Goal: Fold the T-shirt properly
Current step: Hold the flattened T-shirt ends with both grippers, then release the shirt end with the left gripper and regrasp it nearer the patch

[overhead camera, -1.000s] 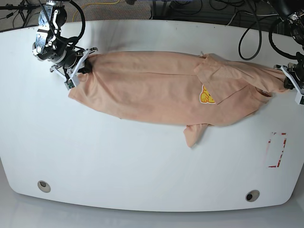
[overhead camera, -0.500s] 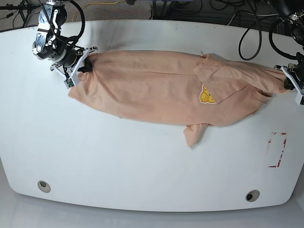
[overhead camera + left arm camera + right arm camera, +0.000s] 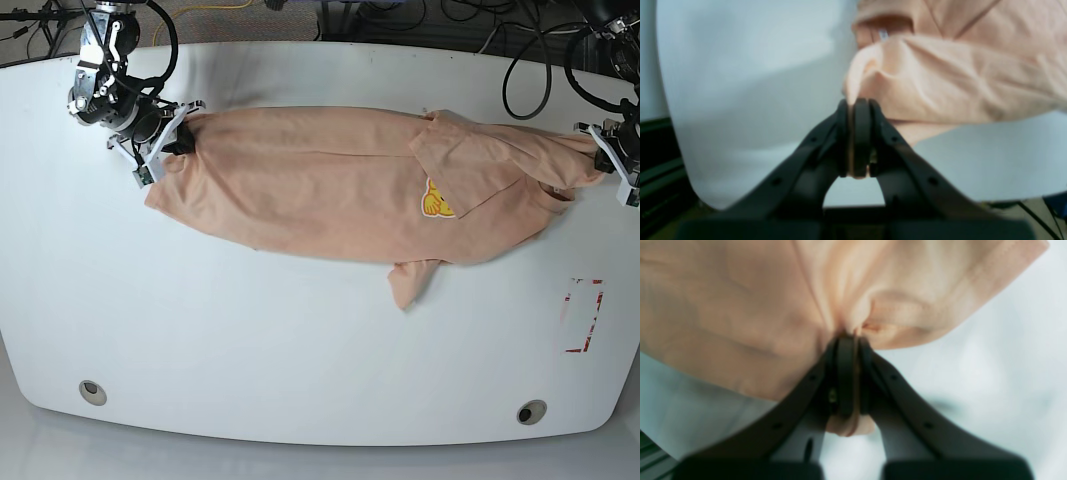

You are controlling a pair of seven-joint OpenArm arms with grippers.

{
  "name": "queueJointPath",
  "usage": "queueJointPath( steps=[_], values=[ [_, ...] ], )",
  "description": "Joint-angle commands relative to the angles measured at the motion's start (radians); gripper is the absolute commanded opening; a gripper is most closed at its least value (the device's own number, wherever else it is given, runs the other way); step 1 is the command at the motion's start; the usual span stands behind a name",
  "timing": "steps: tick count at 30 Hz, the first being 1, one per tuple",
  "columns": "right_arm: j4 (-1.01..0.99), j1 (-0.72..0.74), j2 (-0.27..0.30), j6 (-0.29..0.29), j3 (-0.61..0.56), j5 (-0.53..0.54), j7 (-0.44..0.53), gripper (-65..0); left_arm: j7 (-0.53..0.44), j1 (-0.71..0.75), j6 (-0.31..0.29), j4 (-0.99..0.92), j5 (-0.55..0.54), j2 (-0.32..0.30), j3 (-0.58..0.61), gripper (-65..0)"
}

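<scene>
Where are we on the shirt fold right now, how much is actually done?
Done: the T-shirt is folded lengthwise into a long band, emblem showing. In hand: the right gripper and left gripper are each shut on one end, stretching it across the table. Left: one sleeve pokes out toward the near edge, and the band is not yet folded crosswise.

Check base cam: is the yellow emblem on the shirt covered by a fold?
No, the yellow emblem shows on the T-shirt, just beside the folded-over flap's edge.
</scene>
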Motion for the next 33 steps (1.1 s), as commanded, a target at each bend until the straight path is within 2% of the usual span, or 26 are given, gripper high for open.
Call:
queueJointPath(
  steps=[1,29,31,33],
  values=[
    [0.005,-0.001,0.01,0.001,0.002,-0.02,-0.017,-65.0,-0.013,-0.004,-0.001,0.014,-0.006,-0.022,-0.006,-64.4],
    [0.005,-0.001,0.01,0.001,-0.001,-0.02,-0.017,-65.0,-0.009,0.02,-0.001,0.014,-0.005,-0.023,-0.004,-64.2],
    [0.005,-0.001,0.01,0.001,-0.001,-0.02,-0.017,-65.0,-0.007,0.02,-0.001,0.014,-0.005,-0.023,-0.004,-61.8],
    [0.005,-0.001,0.01,0.001,-0.001,-0.02,-0.017,-65.0,-0.007,0.02,-0.001,0.014,-0.005,-0.023,-0.004,-55.6]
  ],
)
